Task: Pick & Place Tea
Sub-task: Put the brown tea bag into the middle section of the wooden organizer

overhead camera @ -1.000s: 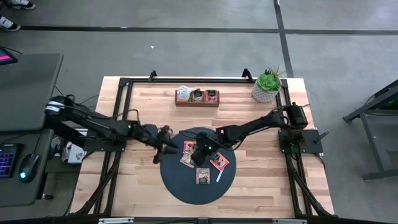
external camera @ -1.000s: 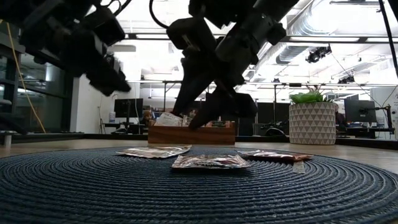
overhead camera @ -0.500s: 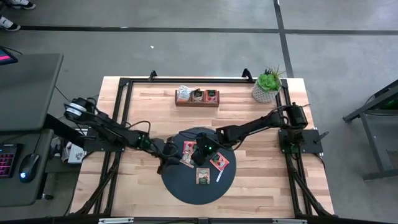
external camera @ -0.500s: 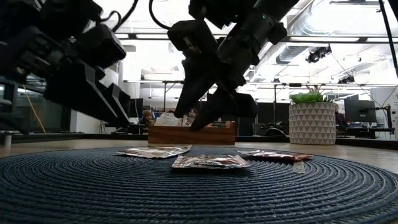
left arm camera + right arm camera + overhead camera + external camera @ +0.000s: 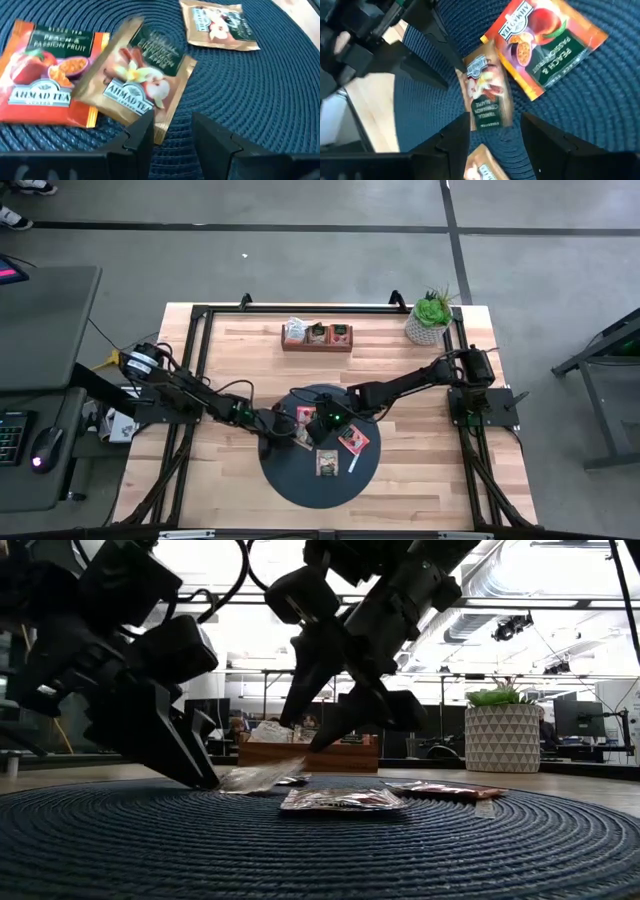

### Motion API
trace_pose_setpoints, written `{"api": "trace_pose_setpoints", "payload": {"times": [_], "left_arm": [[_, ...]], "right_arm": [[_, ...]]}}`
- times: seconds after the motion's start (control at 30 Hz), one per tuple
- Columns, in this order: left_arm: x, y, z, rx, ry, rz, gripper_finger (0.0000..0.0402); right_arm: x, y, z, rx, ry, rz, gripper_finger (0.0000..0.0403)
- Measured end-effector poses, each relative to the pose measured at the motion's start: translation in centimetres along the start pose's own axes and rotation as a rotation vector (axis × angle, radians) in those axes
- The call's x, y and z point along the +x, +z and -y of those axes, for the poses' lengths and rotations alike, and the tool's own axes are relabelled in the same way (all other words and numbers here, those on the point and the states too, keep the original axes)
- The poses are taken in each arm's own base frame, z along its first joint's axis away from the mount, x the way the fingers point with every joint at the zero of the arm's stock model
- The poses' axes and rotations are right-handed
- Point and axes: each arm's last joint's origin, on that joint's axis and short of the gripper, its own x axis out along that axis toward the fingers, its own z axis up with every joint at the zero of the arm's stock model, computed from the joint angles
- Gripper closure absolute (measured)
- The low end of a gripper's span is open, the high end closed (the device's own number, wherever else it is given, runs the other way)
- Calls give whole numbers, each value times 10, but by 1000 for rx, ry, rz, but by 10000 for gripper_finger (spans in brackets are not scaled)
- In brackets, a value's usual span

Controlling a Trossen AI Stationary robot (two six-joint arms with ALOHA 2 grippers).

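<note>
Handling note: the brown sachet (image 5: 140, 82) looks almost weightless, thin and limp, with a slick foil face. It will slide on the mat (image 5: 300, 480) sooner than lift, and it will fold if I pinch it mid-panel. I judge the best hold to be a sealed edge or corner, where it is stiffest, with one finger below and one above.

1. Location. In the high view, the brown sachet lies on the mat at 11 o'clock from the mat's centre. It overlaps a corner of the orange sachet (image 5: 47, 72). Two more sachets lie on the mat, one (image 5: 352, 440) at 3 o'clock and one (image 5: 327, 463) at 6 o'clock. The tray (image 5: 317, 343) sits at 12 o'clock on the table and already holds some tea.

2. Left gripper (image 5: 172, 127). I reach in low from 9 o'clock, pitched steeply down, with my tips on the mat. My fingers are apart. One finger (image 5: 142, 137) touches the brown sachet's near corner. In the low view the far edge is tipped up off the weave (I cannot tell if the finger is truly under the near corner). Nothing is clamped.

3. Right gripper (image 5: 495, 127). I come in from 3 o'clock and hang above the mat, pointing down at the same sachet. My fingers are apart and touch nothing.

4. Risk. Both grippers crowd one sachet, and closing the left fingers too early could skate it onto the orange one.
</note>
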Motion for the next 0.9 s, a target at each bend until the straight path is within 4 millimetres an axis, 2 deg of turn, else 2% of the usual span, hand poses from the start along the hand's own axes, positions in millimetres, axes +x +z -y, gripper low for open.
{"api": "trace_pose_setpoints", "payload": {"times": [0.23, 0.9], "left_arm": [[6, -8, -3, -66, 29, -40, 270], [6, -9, -4, -69, 59, -29, 270]], "right_arm": [[1, -8, -4, 158, 19, -53, 233], [5, -14, -1, 199, -54, 15, 232]]}}
